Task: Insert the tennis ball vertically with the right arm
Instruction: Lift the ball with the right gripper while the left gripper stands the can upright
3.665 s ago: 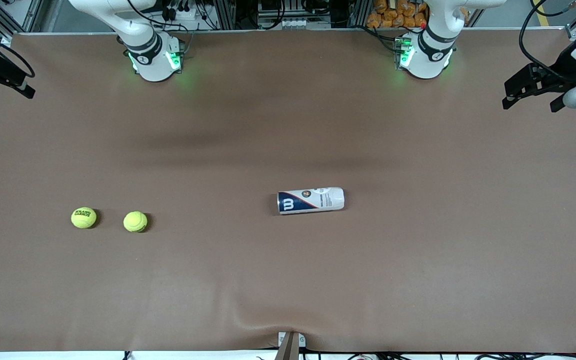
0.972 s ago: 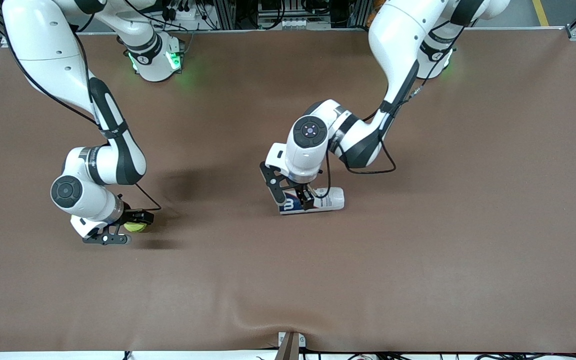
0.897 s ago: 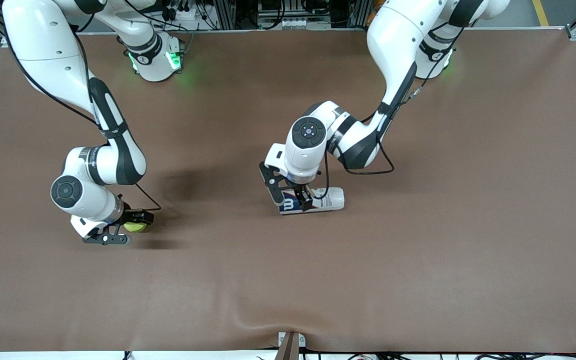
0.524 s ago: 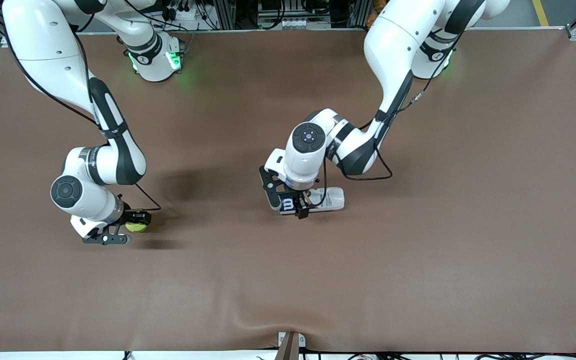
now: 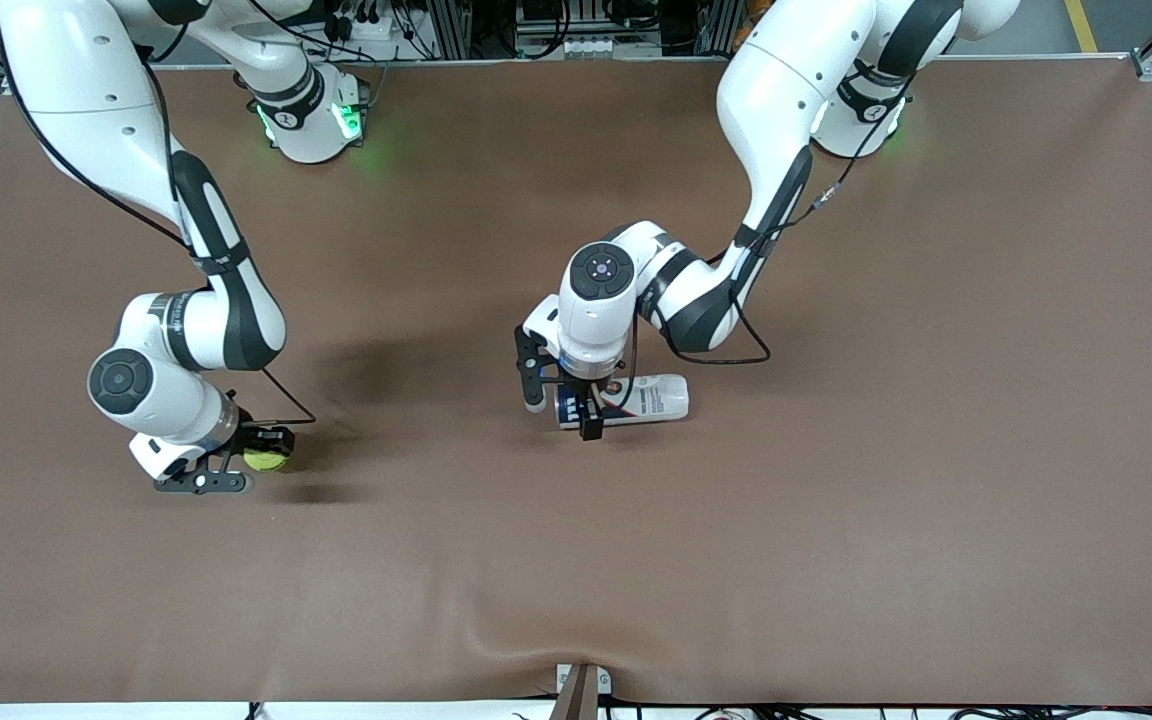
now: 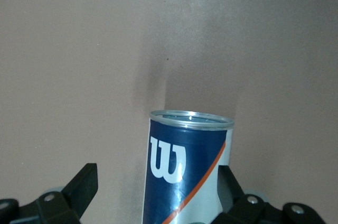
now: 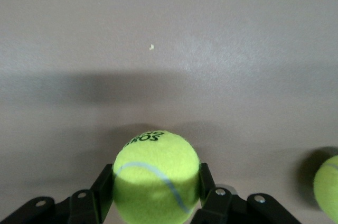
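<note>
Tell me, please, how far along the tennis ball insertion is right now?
Done: the right end effector is shut on a tennis ball. In hand: the left end effector, open, straddles the Wilson can, which lies on its side. Left: stand the can up and drop the ball in.

The right gripper (image 5: 258,462) now clamps a tennis ball (image 5: 264,459), while the open left gripper (image 5: 561,402) drops astride the lying can (image 5: 636,398).
</note>
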Robot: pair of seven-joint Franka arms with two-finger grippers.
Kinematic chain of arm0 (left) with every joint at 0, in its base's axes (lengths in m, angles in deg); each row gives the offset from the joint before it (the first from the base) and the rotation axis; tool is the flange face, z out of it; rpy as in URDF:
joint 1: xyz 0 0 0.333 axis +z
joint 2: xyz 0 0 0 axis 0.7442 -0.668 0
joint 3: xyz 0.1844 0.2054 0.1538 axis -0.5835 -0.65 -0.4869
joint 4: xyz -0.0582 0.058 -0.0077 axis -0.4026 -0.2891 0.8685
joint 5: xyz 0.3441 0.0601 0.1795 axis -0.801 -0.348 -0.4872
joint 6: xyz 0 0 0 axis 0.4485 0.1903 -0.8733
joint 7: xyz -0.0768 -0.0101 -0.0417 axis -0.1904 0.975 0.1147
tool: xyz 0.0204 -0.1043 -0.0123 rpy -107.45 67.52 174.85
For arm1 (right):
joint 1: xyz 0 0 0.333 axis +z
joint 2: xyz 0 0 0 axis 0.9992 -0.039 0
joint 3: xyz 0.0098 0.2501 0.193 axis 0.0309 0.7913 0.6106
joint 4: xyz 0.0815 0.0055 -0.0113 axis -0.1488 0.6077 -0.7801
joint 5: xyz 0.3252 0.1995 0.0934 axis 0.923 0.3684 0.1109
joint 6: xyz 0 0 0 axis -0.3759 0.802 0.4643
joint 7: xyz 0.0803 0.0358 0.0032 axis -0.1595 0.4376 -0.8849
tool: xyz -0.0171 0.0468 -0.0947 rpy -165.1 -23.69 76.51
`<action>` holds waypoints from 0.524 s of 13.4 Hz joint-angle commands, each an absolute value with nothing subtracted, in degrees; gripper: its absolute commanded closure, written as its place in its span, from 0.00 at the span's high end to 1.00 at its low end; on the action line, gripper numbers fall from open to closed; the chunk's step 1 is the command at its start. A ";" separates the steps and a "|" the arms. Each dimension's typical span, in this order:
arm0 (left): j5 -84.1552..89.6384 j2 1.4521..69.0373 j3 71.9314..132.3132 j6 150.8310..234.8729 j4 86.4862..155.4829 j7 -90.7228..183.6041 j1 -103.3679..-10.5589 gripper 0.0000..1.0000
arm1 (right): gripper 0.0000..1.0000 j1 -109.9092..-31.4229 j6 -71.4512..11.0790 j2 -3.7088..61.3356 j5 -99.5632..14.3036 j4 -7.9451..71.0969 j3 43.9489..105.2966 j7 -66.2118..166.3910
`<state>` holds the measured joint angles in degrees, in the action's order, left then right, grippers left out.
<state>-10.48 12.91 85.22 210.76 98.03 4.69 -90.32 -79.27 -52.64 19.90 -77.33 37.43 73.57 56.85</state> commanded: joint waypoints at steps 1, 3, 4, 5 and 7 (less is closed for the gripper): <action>-11.44 11.91 85.11 210.95 96.86 2.21 -90.54 1.00 | 0.00 -79.59 -48.09 23.09 -74.66 36.45 73.83 56.35; -11.09 11.82 85.20 210.95 96.95 -0.16 -90.45 1.00 | 0.00 -79.42 -43.26 23.89 -72.98 33.91 73.83 56.53; -11.08 11.48 85.29 210.95 96.95 -0.70 -90.45 1.00 | 0.00 -79.24 -41.32 24.24 -72.28 32.93 73.83 56.79; -11.00 11.12 85.29 210.95 96.95 -0.70 -90.37 1.00 | 0.00 -79.15 -39.74 24.59 -71.31 31.97 73.83 56.79; -10.91 10.07 85.47 211.04 96.77 -0.62 -90.54 1.00 | 0.00 -78.80 -36.84 24.85 -69.99 29.77 73.83 57.32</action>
<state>-10.49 11.78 85.33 210.75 98.07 0.08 -90.32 -79.09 -39.68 24.04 -71.62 31.52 73.76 56.88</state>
